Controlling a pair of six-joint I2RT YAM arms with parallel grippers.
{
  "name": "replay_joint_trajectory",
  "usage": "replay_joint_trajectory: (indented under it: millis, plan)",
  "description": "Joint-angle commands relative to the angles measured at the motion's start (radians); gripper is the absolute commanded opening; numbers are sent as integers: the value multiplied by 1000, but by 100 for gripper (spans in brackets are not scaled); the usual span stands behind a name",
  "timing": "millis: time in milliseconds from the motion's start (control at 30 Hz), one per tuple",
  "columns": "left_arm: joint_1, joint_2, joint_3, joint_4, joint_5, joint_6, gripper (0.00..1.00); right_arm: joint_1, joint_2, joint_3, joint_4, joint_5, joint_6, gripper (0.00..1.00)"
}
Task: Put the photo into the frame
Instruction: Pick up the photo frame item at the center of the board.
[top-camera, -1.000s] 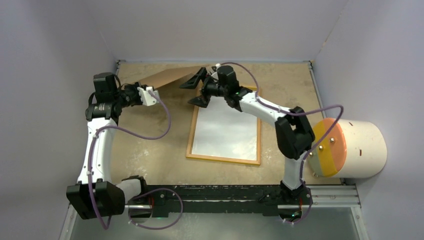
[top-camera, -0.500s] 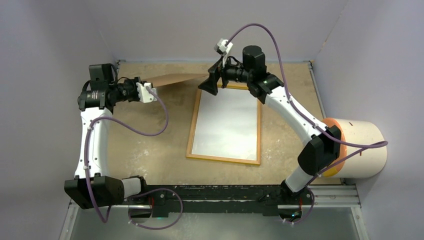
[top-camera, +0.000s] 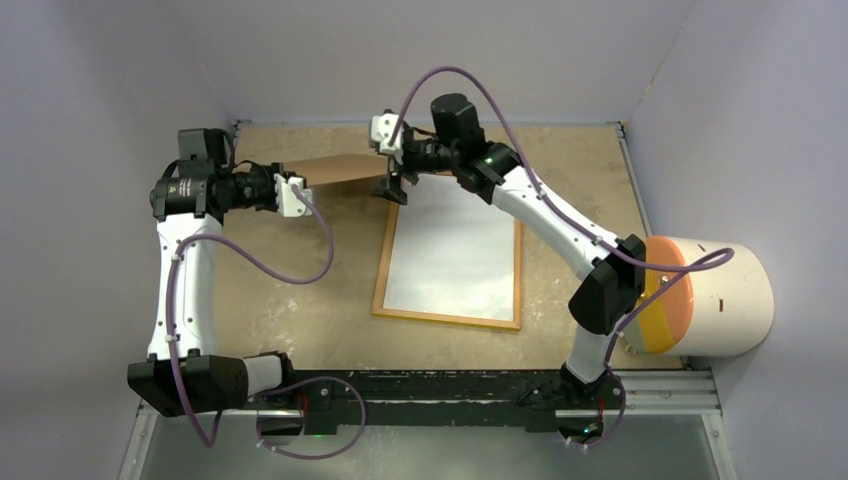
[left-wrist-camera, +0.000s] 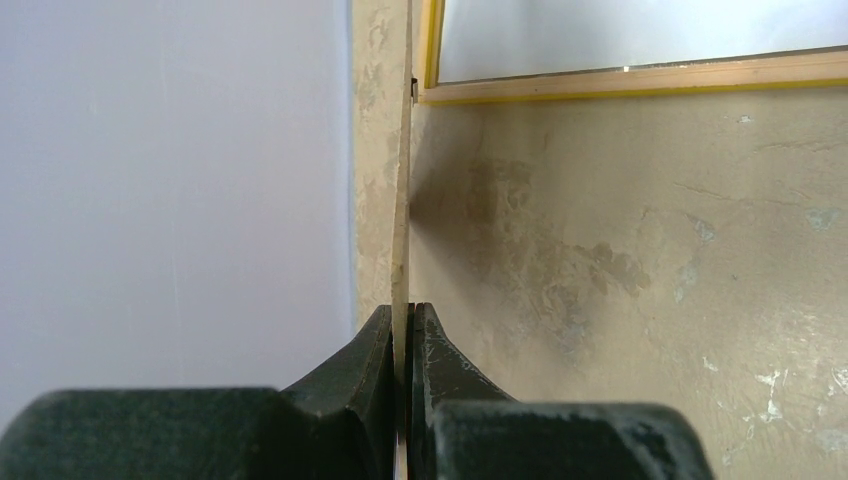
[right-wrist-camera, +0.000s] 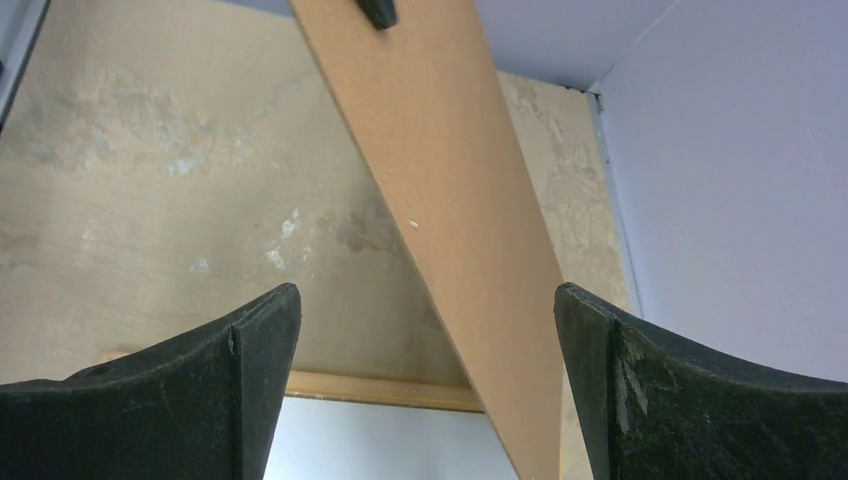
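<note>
One frame (top-camera: 447, 319), one photo (top-camera: 450, 250) and one brown board (top-camera: 340, 168) appear with two robot arms, the left arm (top-camera: 185, 290) and the right arm (top-camera: 560, 225). Each bears one gripper, the left gripper (left-wrist-camera: 402, 320) and the right gripper (right-wrist-camera: 425, 300). One white drum (top-camera: 735, 300) lies beside the right arm.

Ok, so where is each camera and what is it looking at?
Top external: high behind the robot, looking down at the table; left arm and right arm show, left gripper and right gripper at the brown board.
Left wrist: on the left arm, looking along the board's edge toward the frame; its shut fingers pinch the board.
Right wrist: on the right arm, looking along the board over the table; its open fingers sit either side of it.
Shared: all three show the board and frame.
</note>
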Motion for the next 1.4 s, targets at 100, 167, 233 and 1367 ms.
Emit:
replay_joint_trajectory:
  millis: [100,167,233,1367]
  plan:
    - [-8,-33,43,-35,66,69,0,55,53,39,-30,128,-129,93]
    - [-8,-36,42,-37,61,73,0,56,62,26,-2,143,-130,91]
    - [-8,-40,43,-36,61,77,0,56,73,21,12,155,-134,89]
    - [-8,-133,-121,563,-1,-399,81,57,133,-74,374,264,3,0]
